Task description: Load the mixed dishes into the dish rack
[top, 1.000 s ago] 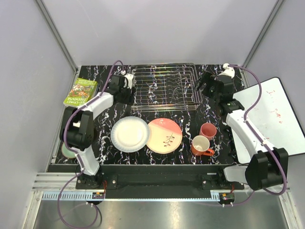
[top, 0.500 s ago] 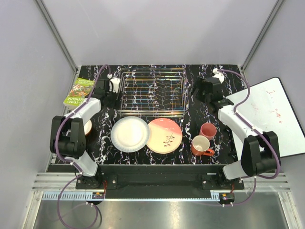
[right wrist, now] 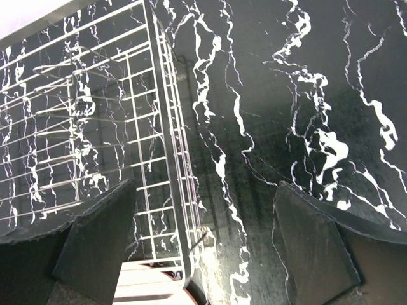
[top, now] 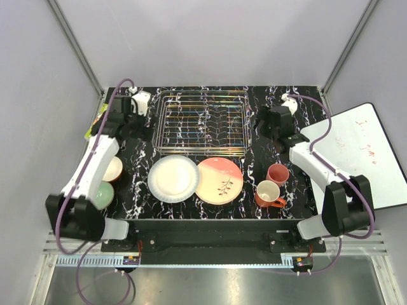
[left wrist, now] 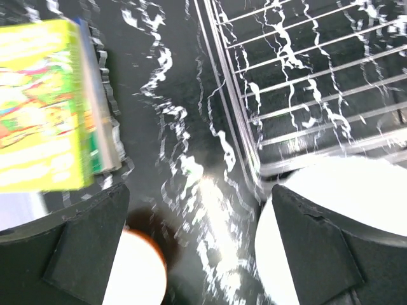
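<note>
**Right gripper over the rack's edge**

The right gripper (right wrist: pixel 205 190) is spread wide and holds nothing. The dish rack (right wrist: pixel 82 114) fills the space on its left, and the rack's side wire runs down just beside the left jaw. Below this jaw a small part of the peach-pink plate (right wrist: pixel 149 279) shows. To the right lies the black marbled table (right wrist: pixel 286 114).
</note>
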Tool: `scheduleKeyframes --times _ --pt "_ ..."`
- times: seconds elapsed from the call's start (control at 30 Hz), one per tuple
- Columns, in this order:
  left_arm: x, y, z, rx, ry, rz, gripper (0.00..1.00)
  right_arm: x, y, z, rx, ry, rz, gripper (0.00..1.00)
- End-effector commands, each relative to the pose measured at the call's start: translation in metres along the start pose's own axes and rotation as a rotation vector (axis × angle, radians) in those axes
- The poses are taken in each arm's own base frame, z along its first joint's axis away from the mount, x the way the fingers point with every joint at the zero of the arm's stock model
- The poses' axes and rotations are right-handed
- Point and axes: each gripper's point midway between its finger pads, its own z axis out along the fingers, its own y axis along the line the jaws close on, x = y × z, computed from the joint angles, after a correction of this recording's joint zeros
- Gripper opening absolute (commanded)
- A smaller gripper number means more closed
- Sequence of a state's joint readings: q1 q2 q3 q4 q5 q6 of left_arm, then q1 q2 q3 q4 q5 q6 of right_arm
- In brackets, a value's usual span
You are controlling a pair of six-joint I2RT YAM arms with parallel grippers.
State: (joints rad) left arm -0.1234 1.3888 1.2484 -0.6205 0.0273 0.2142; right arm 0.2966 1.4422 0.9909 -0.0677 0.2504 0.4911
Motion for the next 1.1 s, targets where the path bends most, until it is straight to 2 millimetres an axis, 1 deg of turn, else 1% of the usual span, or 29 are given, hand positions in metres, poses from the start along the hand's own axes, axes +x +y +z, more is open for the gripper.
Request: scheduleKeyframes --times 0.0,0.03,0.07,0.1,0.13,0.2,0.23,0.3,0.33,0.4,0.57,0.7,0.9,0.97,1.07 --pt "0.034 0.017 -0.060 -0.083 0.055 0.085 0.99 -0.018 0.001 -0.017 -0.003 -0.082 0.035 0.97" --pt "0.058 0.017 -0.058 -0.096 0.109 0.094 0.99 -0.017 0.000 -0.018 -0.002 -0.081 0.041 0.97" --pt "0.070 0.023 -0.062 -0.119 0.128 0.112 0.99 -0.017 0.001 -0.020 -0.007 -0.085 0.044 0.97" --pt "0.077 0.028 -0.071 -0.157 0.123 0.123 0.99 -0.017 0.000 -0.022 -0.009 -0.089 0.045 0.97" --pt "0.096 0.027 -0.069 -0.168 0.159 0.136 0.99 -0.017 0.000 -0.023 -0.014 -0.090 0.047 0.97" --pt "0.109 0.033 -0.075 -0.215 0.166 0.145 0.96 -0.020 0.004 -0.026 -0.030 -0.102 0.054 0.97" --pt "0.122 0.032 -0.071 -0.222 0.188 0.141 0.96 -0.021 0.005 -0.027 -0.035 -0.106 0.056 0.97" --pt "0.134 0.033 -0.067 -0.241 0.214 0.123 0.94 -0.024 0.007 -0.029 -0.044 -0.113 0.058 0.97" --pt "0.143 0.031 -0.061 -0.245 0.229 0.111 0.93 -0.025 0.008 -0.029 -0.047 -0.115 0.057 0.97" --pt "0.151 0.030 -0.053 -0.245 0.255 0.102 0.92 -0.025 0.009 -0.030 -0.054 -0.114 0.055 0.97" --pt "0.159 0.033 -0.037 -0.268 0.259 0.094 0.90 -0.025 0.007 -0.035 -0.049 -0.126 0.056 0.97" --pt "0.173 0.039 -0.024 -0.310 0.292 0.112 0.88 -0.027 0.004 -0.038 -0.045 -0.137 0.057 0.97" --pt "0.188 0.049 -0.003 -0.374 0.326 0.123 0.87 -0.028 0.004 -0.040 -0.046 -0.140 0.058 0.97" --pt "0.193 0.050 0.003 -0.382 0.338 0.126 0.85 -0.029 0.004 -0.041 -0.046 -0.143 0.056 0.97" --pt "0.195 0.053 0.009 -0.398 0.340 0.134 0.84 -0.031 0.005 -0.042 -0.051 -0.149 0.055 0.97"
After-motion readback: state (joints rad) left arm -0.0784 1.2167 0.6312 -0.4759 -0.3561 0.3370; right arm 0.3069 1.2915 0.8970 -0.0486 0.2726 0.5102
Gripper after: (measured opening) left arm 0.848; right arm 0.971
